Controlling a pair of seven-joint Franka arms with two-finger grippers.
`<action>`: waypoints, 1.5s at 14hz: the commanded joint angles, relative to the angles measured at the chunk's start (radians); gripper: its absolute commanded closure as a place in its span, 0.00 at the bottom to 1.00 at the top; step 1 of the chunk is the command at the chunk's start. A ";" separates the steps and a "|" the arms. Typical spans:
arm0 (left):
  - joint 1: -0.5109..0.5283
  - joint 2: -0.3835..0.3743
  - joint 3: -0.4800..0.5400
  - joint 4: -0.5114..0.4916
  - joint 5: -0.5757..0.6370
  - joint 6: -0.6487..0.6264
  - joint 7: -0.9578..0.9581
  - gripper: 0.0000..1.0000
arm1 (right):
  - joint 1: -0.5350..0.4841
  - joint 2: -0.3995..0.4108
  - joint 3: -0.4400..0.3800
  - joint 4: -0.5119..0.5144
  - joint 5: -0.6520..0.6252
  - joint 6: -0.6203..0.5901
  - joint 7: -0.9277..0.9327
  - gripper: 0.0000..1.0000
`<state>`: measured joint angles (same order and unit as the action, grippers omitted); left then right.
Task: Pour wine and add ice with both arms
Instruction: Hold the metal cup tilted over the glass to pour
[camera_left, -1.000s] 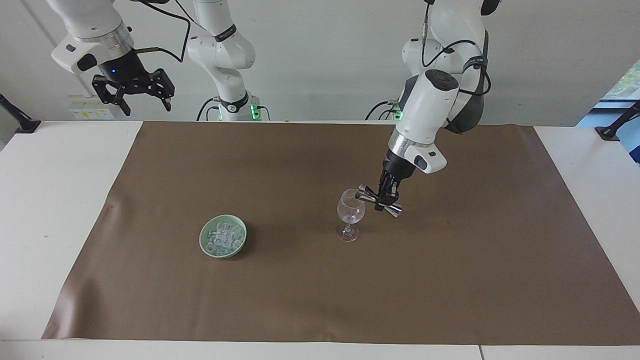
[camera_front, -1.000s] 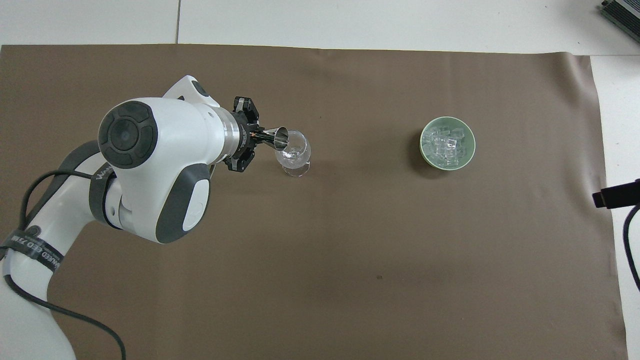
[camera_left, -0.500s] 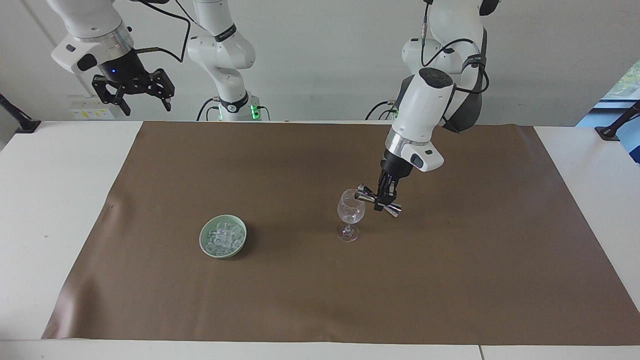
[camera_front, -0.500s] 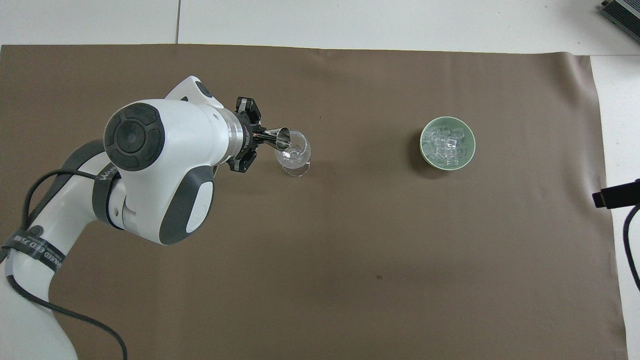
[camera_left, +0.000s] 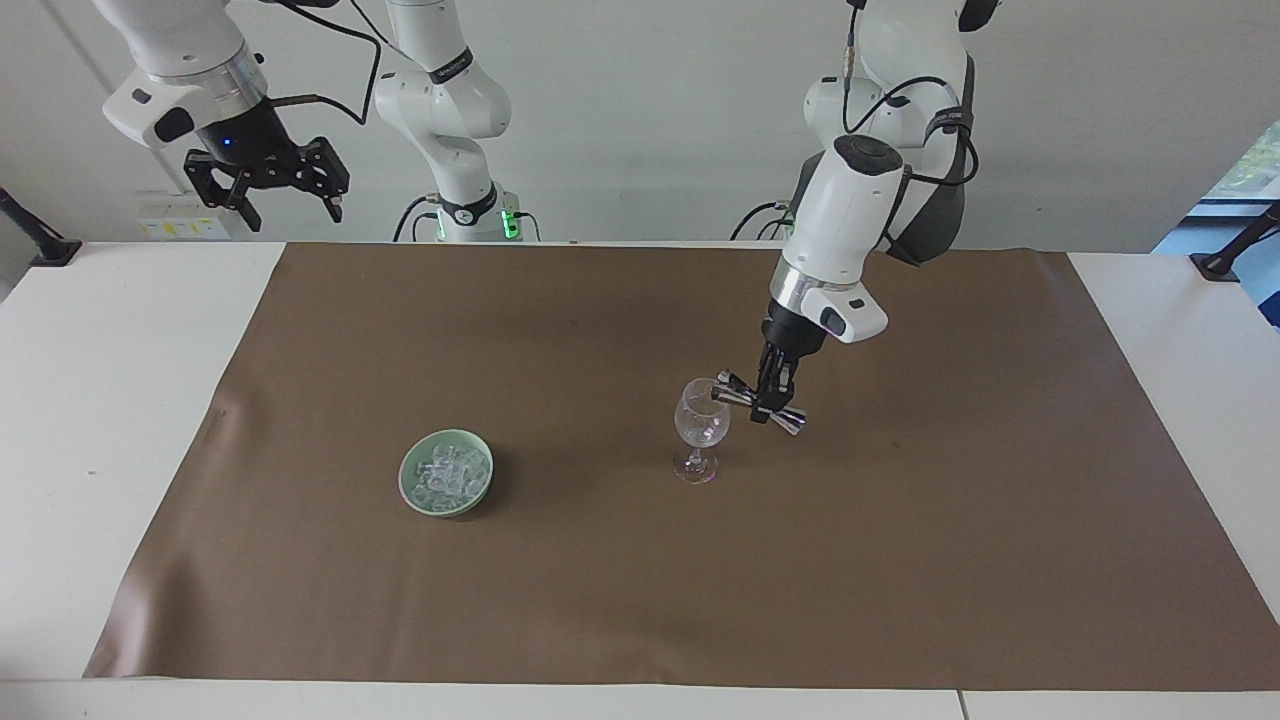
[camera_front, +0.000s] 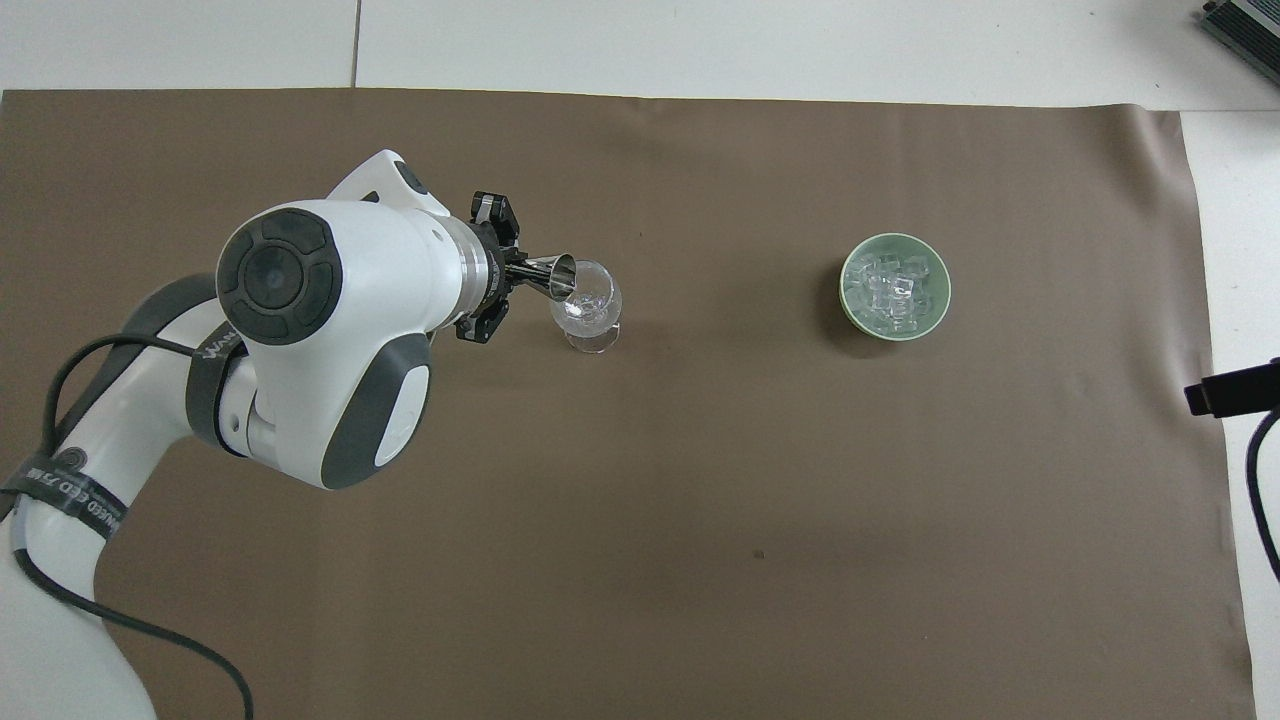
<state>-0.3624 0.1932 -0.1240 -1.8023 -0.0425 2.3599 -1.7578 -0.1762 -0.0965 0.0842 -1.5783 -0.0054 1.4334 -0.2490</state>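
Facing view: I've got the left gripper (camera_left: 768, 398) clamped on a steel jigger (camera_left: 757, 404), held over the brown mat (camera_left: 900, 560) right beside the wine glass (camera_left: 701, 428). The jigger is tipped on its side, one mouth at the glass rim, the other end pointing toward the left arm's end of the table. The glass stands upright on the mat, with a faint pink tint low in the bowl and at the foot. The pale green bowl (camera_left: 446, 473) sits well apart from the glass, toward the right arm's end, and the ice (camera_left: 443, 475) is piled inside it. The right gripper (camera_left: 283, 192) waits up high near its own base, over the table edge at the mat's corner, jaws wide and holding nothing.

Overhead view: the left arm comes in from the bottom and the left gripper (camera_front: 508, 278) shows plainly past its wrist; fingers pinched on the waist of the jigger (camera_front: 550, 275). The jigger's open mouth overlaps the rim of the wine glass (camera_front: 592, 312). I can't tell here whether anything is running out of it. The ice (camera_front: 890, 290) is a clear heap in the green bowl (camera_front: 852, 310), about level with the glass on the mat (camera_front: 700, 550). The right gripper is out of this view; only a black piece shows at the frame edge.
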 joint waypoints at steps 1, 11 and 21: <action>-0.024 0.012 0.017 0.040 0.039 -0.031 -0.037 1.00 | -0.005 -0.005 0.002 0.001 0.005 -0.002 -0.018 0.00; -0.036 0.014 0.017 0.050 0.085 -0.051 -0.061 1.00 | -0.005 -0.003 0.002 0.001 0.005 -0.002 -0.018 0.00; -0.050 0.037 0.017 0.095 0.151 -0.085 -0.106 1.00 | -0.005 -0.003 0.002 0.001 0.005 -0.002 -0.018 0.00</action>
<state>-0.3858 0.1989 -0.1240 -1.7675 0.0657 2.3186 -1.8194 -0.1762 -0.0965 0.0842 -1.5783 -0.0054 1.4334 -0.2490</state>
